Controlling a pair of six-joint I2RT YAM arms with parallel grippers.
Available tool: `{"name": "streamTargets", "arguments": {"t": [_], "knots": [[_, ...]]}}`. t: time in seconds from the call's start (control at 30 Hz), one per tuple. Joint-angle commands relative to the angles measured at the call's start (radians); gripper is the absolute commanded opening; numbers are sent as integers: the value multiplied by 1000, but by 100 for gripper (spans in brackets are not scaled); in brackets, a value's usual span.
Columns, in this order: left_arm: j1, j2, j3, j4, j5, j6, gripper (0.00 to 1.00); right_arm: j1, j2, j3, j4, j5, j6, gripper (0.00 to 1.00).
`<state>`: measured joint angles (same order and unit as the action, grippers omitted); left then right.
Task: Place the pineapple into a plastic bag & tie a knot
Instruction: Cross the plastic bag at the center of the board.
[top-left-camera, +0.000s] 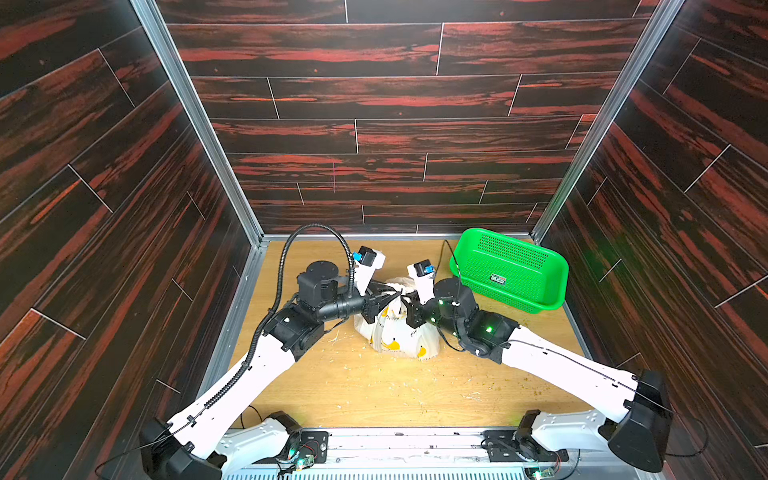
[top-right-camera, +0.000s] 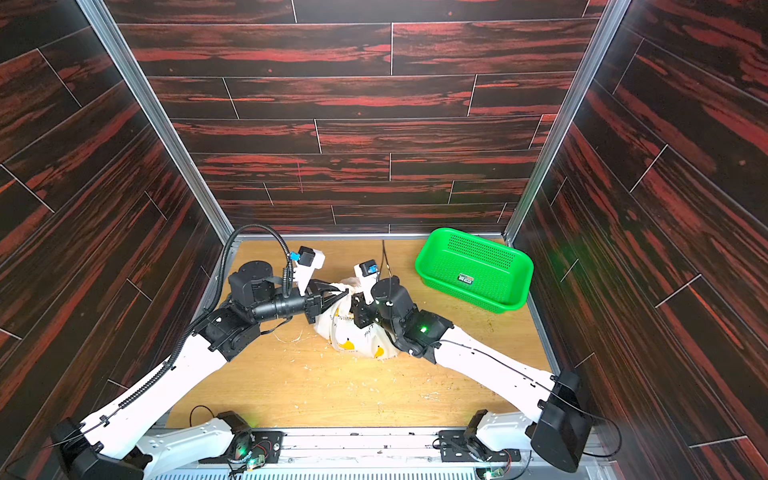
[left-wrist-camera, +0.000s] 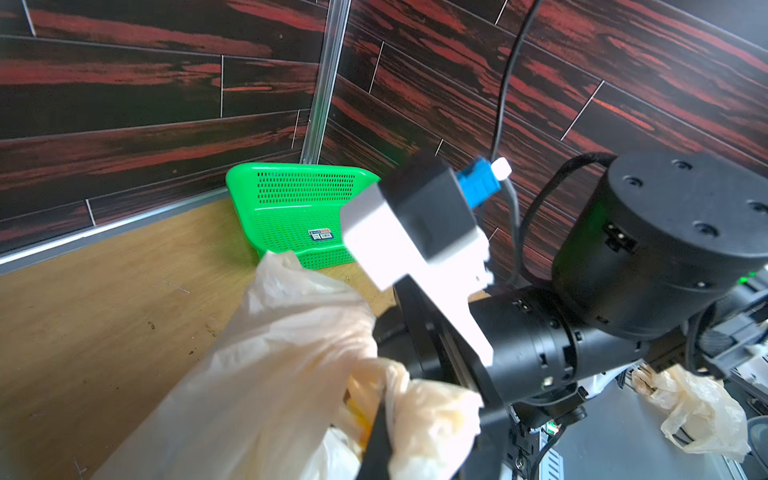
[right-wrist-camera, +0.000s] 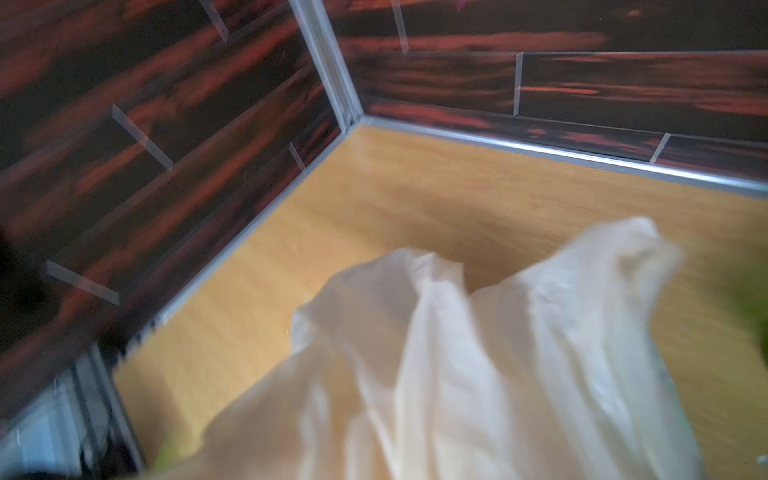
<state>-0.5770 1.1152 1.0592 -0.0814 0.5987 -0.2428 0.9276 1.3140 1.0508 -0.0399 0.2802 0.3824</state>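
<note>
Now the left claw (top-left-camera: 397, 294) and right claw (top-left-camera: 408, 297), both clamped tight, pinch the gathered top of the plastic bag (top-left-camera: 399, 334), which stands upright on the surface (top-left-camera: 374, 386).

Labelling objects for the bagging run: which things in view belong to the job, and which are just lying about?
Job:
- plastic bag, standing mid-table
- left gripper and right gripper, both shut on the bag's gathered top

Lying about:
- green basket, in the far corner, apart from the bag
- pale scraps on the table
</note>
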Motion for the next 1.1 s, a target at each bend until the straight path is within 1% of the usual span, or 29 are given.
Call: {"name": "streamTargets", "arguments": {"t": [0.0, 0.1, 0.27, 0.33, 0.4, 0.5, 0.6, 0.63, 0.7, 0.73, 0.8, 0.87, 0.97, 1.07], "knots": [[-5, -53, -12, 29, 44, -9, 0, -4, 17, -20, 131, 162, 161, 4], [-4, -71, -25, 14, 39, -16, 0, -5, 11, -29, 164, 251, 192, 5], [-10, -112, -66, 5, 50, -50, 0, -5, -10, -36, 143, 443, 207, 6], [-25, -119, -86, 20, 76, -76, 0, -5, -22, -50, 155, 490, 190, 6], [-60, -121, -102, 14, 87, -86, 0, -7, -30, -64, 196, 498, 145, 6], [-129, -118, -111, -38, 78, -59, 0, -34, -39, -90, 309, 393, 69, 5], [-164, -122, -115, -65, 47, -53, 0, -76, -47, -102, 392, 224, 19, 4], [-168, -128, -118, -65, 41, -59, 0, -92, -49, -103, 416, 148, -5, 4], [-173, -138, -128, -67, 27, -65, 0, -123, -52, -107, 452, 13, -11, 4], [-174, -145, -133, -70, 17, -66, 0, -142, -52, -107, 474, -81, -12, 3], [-176, -158, -142, -88, -12, -53, 0, -165, -44, -108, 500, -223, -17, 3], [-175, -172, -148, -123, -57, -27, 0, -178, -36, -111, 513, -337, -19, 3], [-175, -191, -158, -185, -132, 12, 0, -182, -29, -118, 521, -438, -40, 2], [-174, -204, -177, -231, -148, 59, 0, -183, -20, -120, 518, -500, -56, 1]]}}
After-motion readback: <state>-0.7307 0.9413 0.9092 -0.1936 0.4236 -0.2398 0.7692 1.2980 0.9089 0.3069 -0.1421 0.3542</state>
